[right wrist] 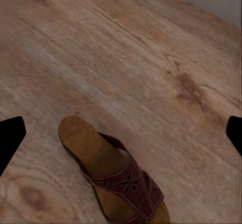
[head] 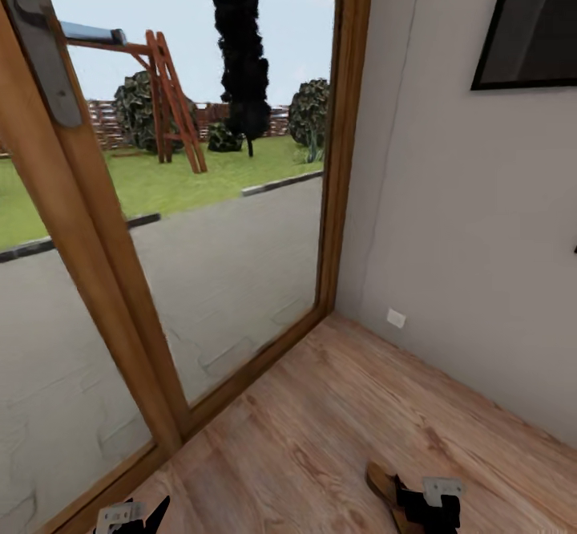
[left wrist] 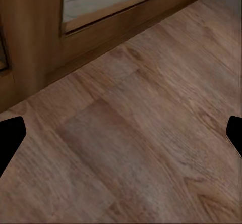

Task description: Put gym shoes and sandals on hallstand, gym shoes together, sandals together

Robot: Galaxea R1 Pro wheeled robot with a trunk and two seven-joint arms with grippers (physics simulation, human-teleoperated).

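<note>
— Where is a sandal (right wrist: 113, 176) being seen?

— It is being shown flat on the corridor floor (head: 336, 430), below the right gripper (right wrist: 121, 133) and between its spread, released fingers, which are not touching it. In the head view its tan heel end (head: 385, 482) is being partly hidden by that gripper (head: 433, 510), near the grey wall (head: 481, 261).

— And the left gripper (left wrist: 121, 133)?

— It is being held open over bare planks, nothing being grasped, close to the wooden door frame (left wrist: 30, 42). In the head view it (head: 132, 516) is being cut off by the lower edge, beside the glass door (head: 224, 277).
</note>
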